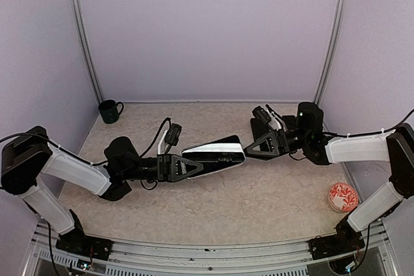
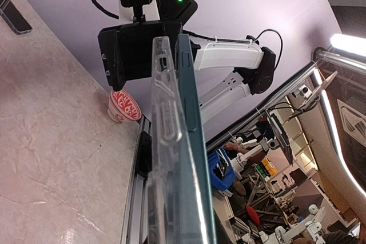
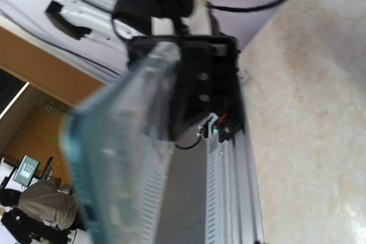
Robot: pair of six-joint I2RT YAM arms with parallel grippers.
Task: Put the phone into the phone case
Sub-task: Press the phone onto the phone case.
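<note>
Over mid-counter [image 1: 259, 205], top view: phone [image 1: 213, 149] held clear of the surface, roughly level, spanning the gap between the two arms.
Left gripper [image 1: 197, 165]: closed on the phone's left end.
Right gripper [image 1: 249, 148]: touching the phone's right end; clamped or only resting against it, cannot tell.
Far-left corner: dark green mug [image 1: 110, 111], upright.
Near-right edge: red patterned bowl [image 1: 342, 196].
Left wrist view: clear phone case [image 2: 163, 112] seen edge-on, lying along the teal phone; touching at the near end, parted by a thin gap at the far end, close to the right gripper's black body.
Right wrist view: same pair close and blurred, running toward the left gripper's black body; own fingers not discernible.
</note>
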